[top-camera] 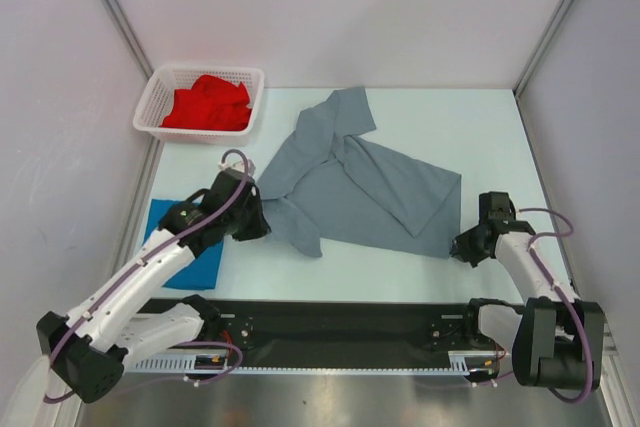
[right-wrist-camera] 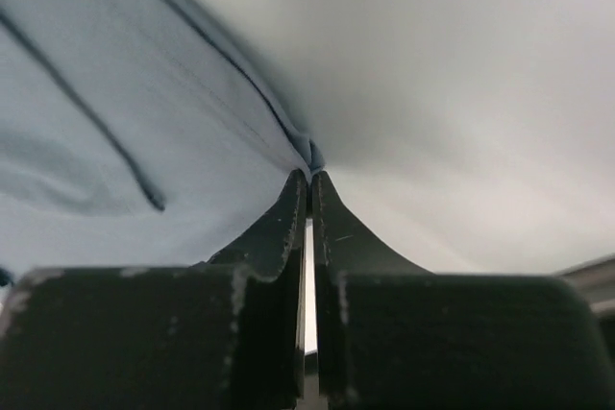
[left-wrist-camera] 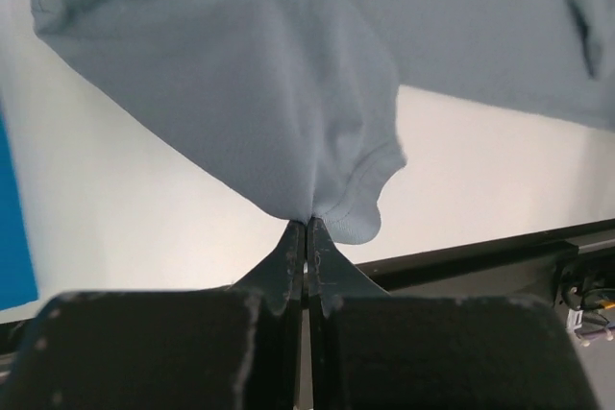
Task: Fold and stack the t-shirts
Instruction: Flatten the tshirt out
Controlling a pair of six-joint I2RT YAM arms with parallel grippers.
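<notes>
The grey shirt [top-camera: 355, 187] lies rumpled mid-table, half spread, with one sleeve reaching toward the far edge and a fold ridge running across it. Its left edge is pinched in the left gripper [left-wrist-camera: 307, 226], its near right corner in the right gripper [right-wrist-camera: 309, 175]. The blue shirt [top-camera: 203, 268] lies flat at the near left, partly hidden. The red shirt [top-camera: 208, 104] sits crumpled in the basket [top-camera: 150, 110] at the far left

No readable text, labels, brands or numbers in any view.
</notes>
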